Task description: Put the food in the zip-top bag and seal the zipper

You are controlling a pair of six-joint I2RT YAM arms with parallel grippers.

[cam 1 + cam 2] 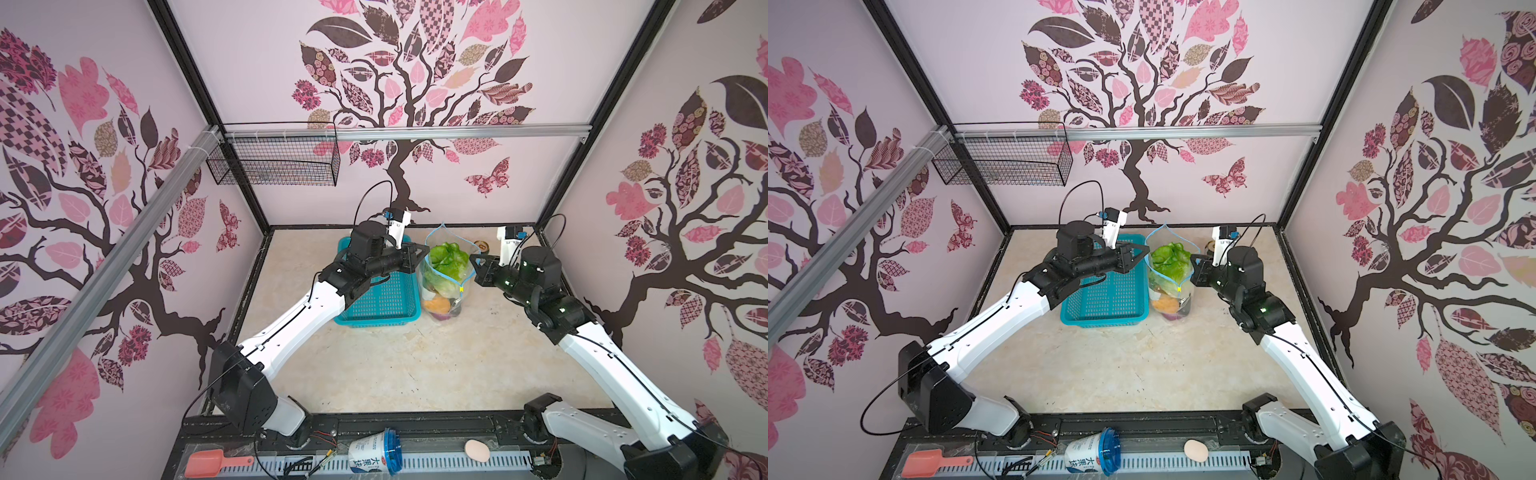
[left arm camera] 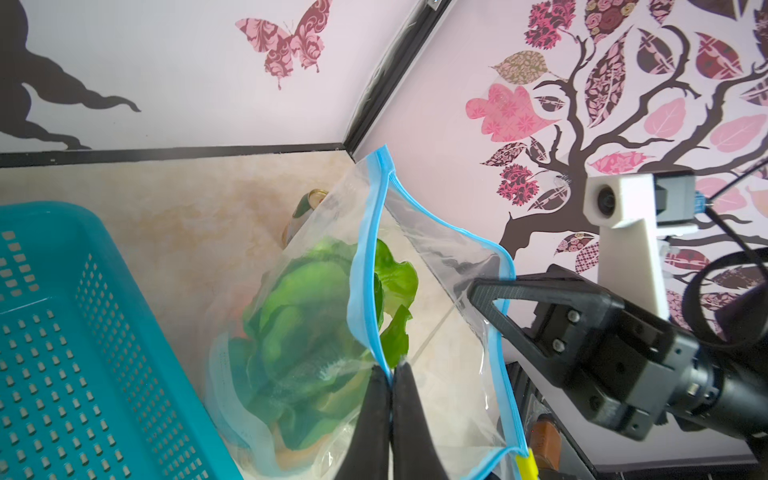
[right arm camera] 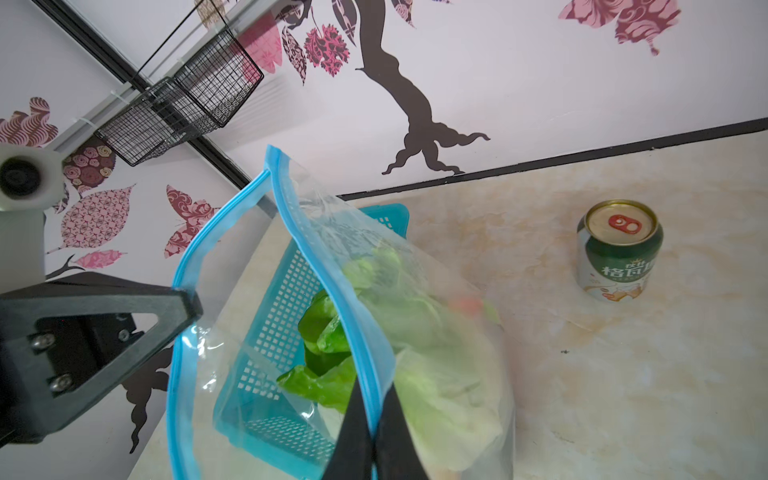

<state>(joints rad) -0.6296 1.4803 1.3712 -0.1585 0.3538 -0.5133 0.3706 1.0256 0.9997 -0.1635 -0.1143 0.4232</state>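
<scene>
In both top views the clear, floppy bag [image 1: 434, 286] stands on the marbled table [image 1: 395, 365] just beside the teal perforated basket [image 1: 374, 307]. Its mouth is spread between the left gripper [image 1: 426, 249] and the right gripper [image 1: 472, 259], and inside it leafy green cabbage [image 1: 446, 259] sits over an orange pumpkin [image 1: 436, 305]. The left wrist view shows the left gripper's jaws pinched tight on one side of the thin blue zipper [image 2: 361, 266], with a yellow slider [image 2: 527, 463] at its end. In the right wrist view the right gripper clamps the opposite side of the zipper, and a can [image 3: 619, 249] stands well apart.
</scene>
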